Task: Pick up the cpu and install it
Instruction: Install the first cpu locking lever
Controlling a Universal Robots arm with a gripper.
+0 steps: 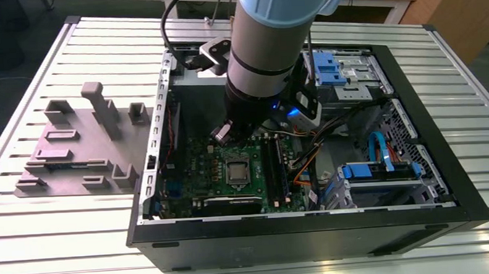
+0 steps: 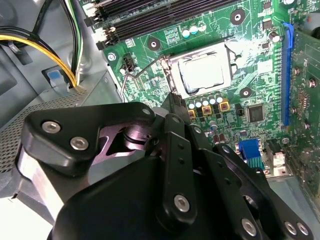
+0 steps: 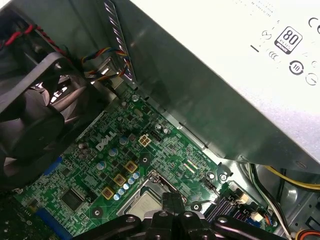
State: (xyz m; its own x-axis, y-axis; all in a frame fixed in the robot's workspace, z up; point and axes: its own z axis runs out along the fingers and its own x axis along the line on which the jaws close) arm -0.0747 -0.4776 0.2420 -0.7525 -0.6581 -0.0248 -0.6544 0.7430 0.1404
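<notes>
- We see a smooth, silvery metal top on the cpu.
- The gripper looks matt black to us.
- The table: ribbed pale metal.

Even overhead light brightens the ribbed metal surface, glinting along its camera-side edge, while the open computer case keeps its interior in shadow; glare whitens the cpu in the second wrist view and the label on the grey metal box in the first.
</notes>
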